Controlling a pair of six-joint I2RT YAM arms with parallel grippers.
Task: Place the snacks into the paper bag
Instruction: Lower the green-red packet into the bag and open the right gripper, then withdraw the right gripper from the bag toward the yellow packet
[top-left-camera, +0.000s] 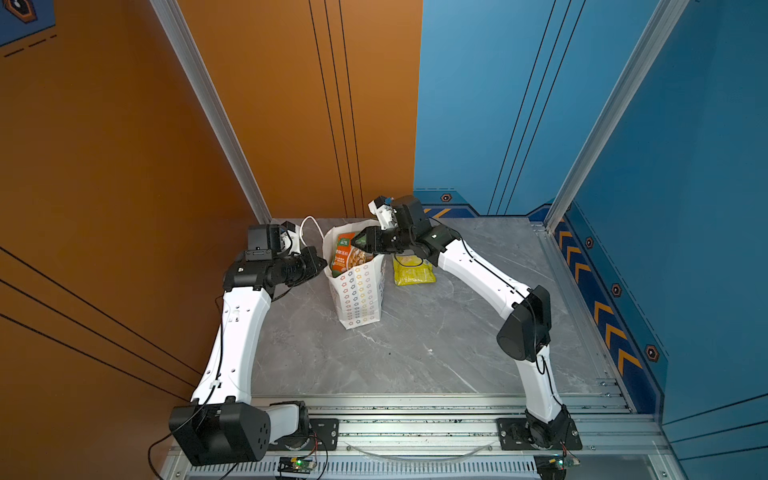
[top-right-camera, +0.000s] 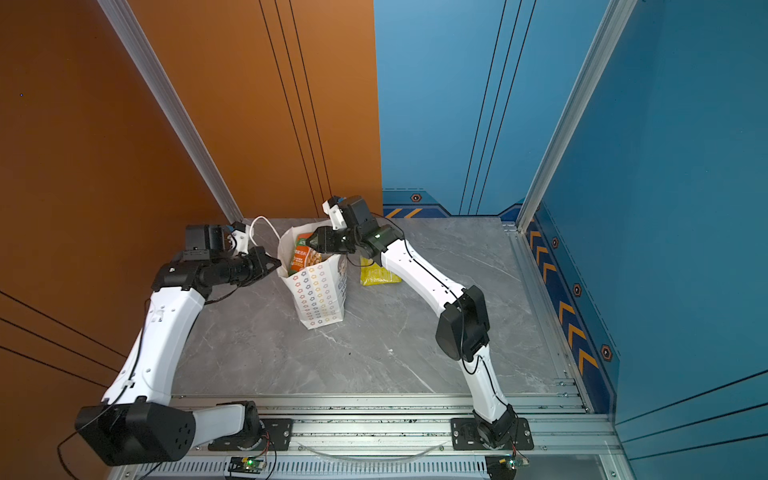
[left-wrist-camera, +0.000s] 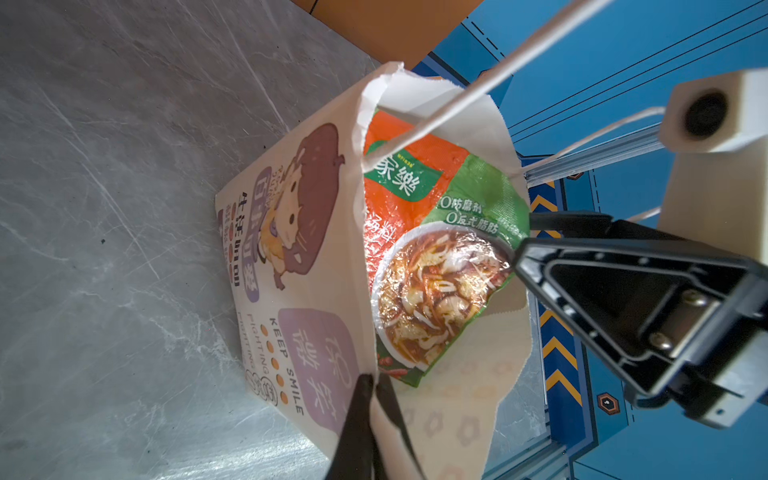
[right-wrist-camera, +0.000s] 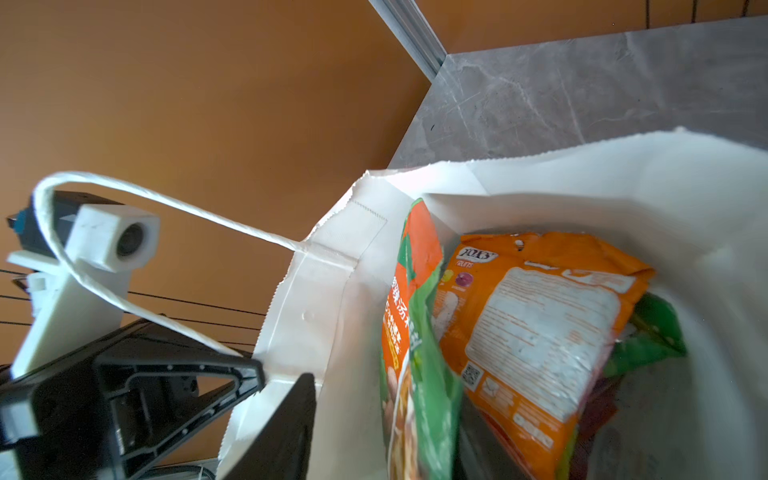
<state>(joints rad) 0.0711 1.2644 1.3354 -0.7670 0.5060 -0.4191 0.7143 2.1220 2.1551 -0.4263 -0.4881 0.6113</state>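
Observation:
The white paper bag (top-left-camera: 359, 295) (top-right-camera: 318, 299) stands upright near the back of the table, its mouth open. My left gripper (top-left-camera: 322, 264) (left-wrist-camera: 370, 399) is shut on the bag's rim (left-wrist-camera: 365, 365). My right gripper (top-left-camera: 359, 241) (right-wrist-camera: 386, 399) hangs over the mouth, open. An orange-and-green snack packet (left-wrist-camera: 428, 257) (right-wrist-camera: 415, 332) stands between its fingers, blurred and half inside the bag. Deeper inside lie an orange FOX'S packet (right-wrist-camera: 540, 324) and a green one (right-wrist-camera: 652, 332). A yellow packet (top-left-camera: 413, 270) (top-right-camera: 378, 274) lies on the table right of the bag, under my right arm.
A white cord handle (top-left-camera: 309, 226) (right-wrist-camera: 124, 199) loops from the bag's rim towards my left wrist. The orange wall and a metal post (top-left-camera: 232, 137) stand close behind the bag. The grey marble table (top-left-camera: 415, 353) stretches forward to the metal rail (top-left-camera: 415, 415).

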